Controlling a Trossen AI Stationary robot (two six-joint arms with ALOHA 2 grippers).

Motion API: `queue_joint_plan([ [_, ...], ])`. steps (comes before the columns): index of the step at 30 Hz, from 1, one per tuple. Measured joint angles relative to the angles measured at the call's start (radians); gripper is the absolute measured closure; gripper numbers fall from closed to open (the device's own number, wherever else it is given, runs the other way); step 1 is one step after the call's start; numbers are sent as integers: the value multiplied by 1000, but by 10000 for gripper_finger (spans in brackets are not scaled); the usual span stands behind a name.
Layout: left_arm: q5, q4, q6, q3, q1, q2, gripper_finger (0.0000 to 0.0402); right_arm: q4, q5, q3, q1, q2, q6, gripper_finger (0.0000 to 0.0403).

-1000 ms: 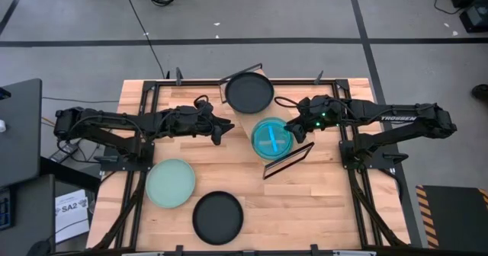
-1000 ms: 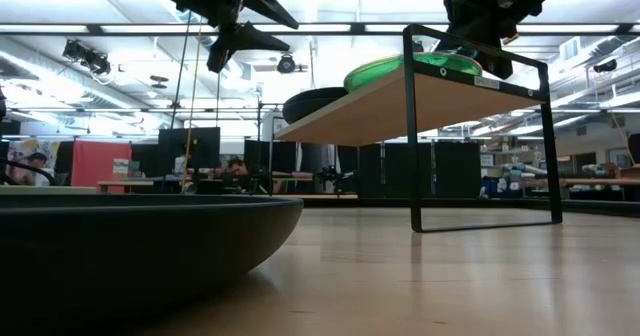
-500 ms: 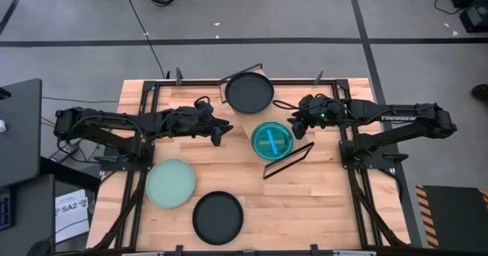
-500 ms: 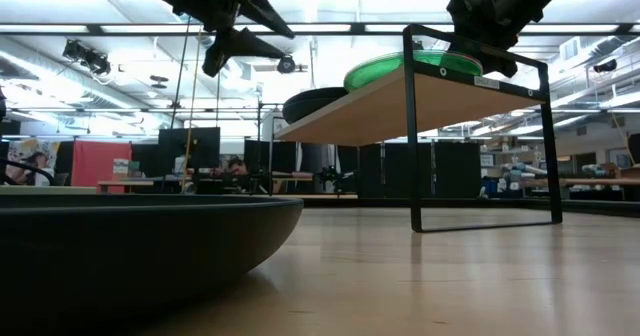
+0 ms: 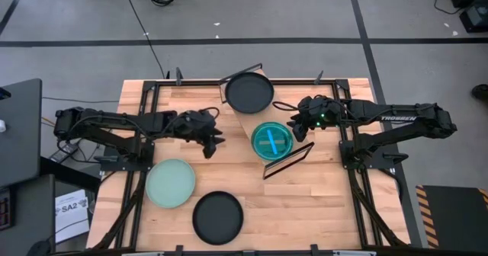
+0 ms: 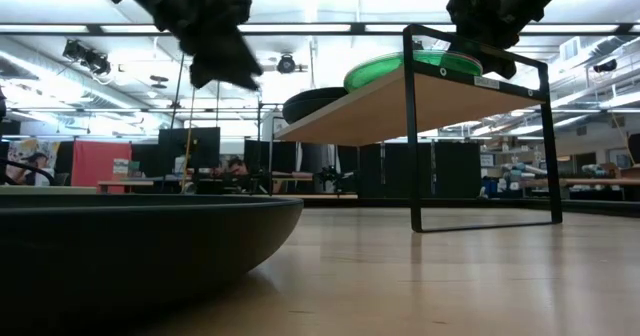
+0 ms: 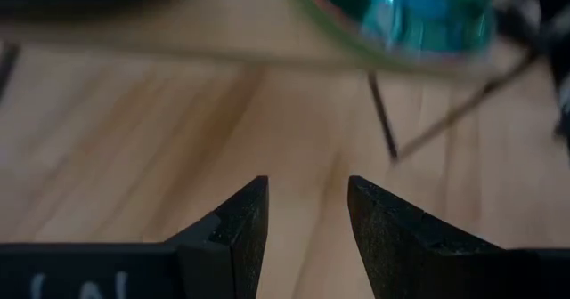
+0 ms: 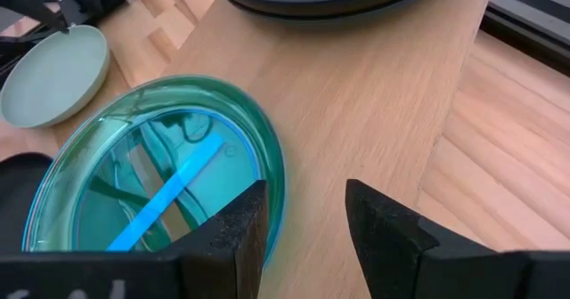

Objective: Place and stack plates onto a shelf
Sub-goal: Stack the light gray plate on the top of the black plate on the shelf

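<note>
Slatted wooden tabletop [image 5: 320, 210] on a grey floor; beyond it, in the low view, an open workshop with screens and ceiling lights.

We count at least five plates across the views. At least three are up on the shelf [image 5: 245, 120], which runs diagonally across the far middle of the tabletop: a stack of two dark plates [image 5: 248, 93] at the shelf's far end, and a teal plate [image 5: 271, 139] with a light centre stripe at its near end, by the wire frame [image 5: 288, 161]. In the low view the near-end plate shows a green rim under it, so we suspect a stack there, but cannot confirm it from above.

Two plates remain on the tabletop: a pale green plate [image 5: 170, 183] near the left edge, and another dark plate [image 5: 217, 217] at the near edge, close beside it but apart.

Left gripper [image 5: 210, 143] hangs over bare wood between the shelf and the pale green plate, fingers parted narrowly, holding nothing. Right gripper [image 5: 296, 124] sits just off the teal plate's rim at the shelf's right side, fingers parted, empty.

Our reading: roughly half done. At least three plates shelved, two left. The left arm looks best placed for the pale green plate.
</note>
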Motion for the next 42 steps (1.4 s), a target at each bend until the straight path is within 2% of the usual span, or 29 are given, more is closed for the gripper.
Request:
queue_joint_plan([
  [4,41,-142,65,0,0,0,239,0,0,0,0,0,0,245],
  [13,43,-507,143,0,0,0,239,0,-2,0,0,0,0,245],
  [22,43,-786,192,0,-7,0,239,0,-2,0,0,0,0,246],
  [30,43,-822,270,0,-67,0,239,-48,-3,0,2,0,0,246],
  [42,43,-823,265,0,-170,0,239,-85,6,0,49,0,-16,245],
])
